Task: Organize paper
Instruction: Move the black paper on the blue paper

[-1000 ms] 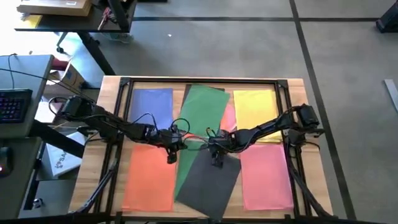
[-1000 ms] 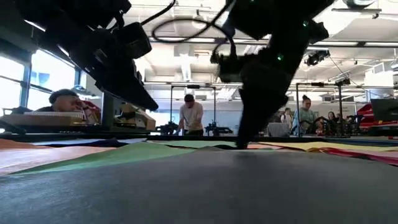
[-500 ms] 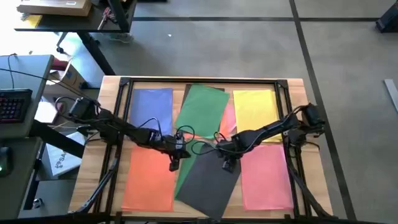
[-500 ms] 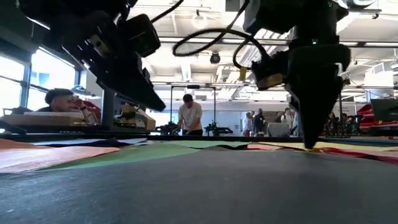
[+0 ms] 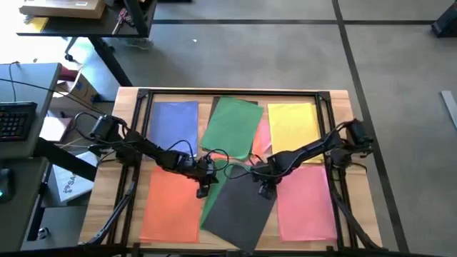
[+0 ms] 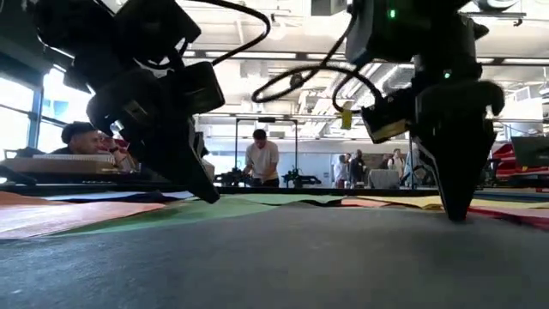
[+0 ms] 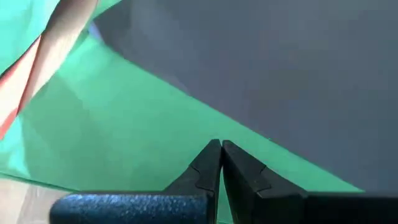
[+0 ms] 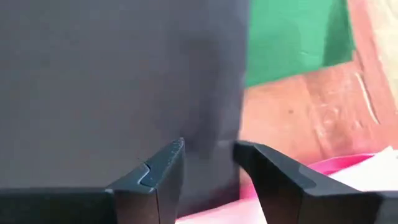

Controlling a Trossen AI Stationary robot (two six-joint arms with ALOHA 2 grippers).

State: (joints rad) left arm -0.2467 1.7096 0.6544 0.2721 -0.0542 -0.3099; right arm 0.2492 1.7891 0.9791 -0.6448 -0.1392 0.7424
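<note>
On the dark grey sheet [image 5: 239, 207], right pincer [image 8: 208, 152] part-open, left pincer [image 7: 221, 149] closed.

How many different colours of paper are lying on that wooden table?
6: blue far left, green far middle, yellow far right, orange near left, dark grey near middle, pink near right. Overlaps may hide more sheets.

1. Dark grey paper [image 5: 239, 210]: thin sheet, matt, smooth.
2. Green paper [image 5: 232, 128]: matt, smooth, flat.
3. Orange paper [image 5: 171, 203] and pink paper [image 5: 305, 200]: plain matt sheets.
4. Table [image 5: 128, 100]: pale wood, visible grain, low sheen.
5. Left gripper [image 7: 221, 149] fingers: black, matt, plastic-looking.
</note>
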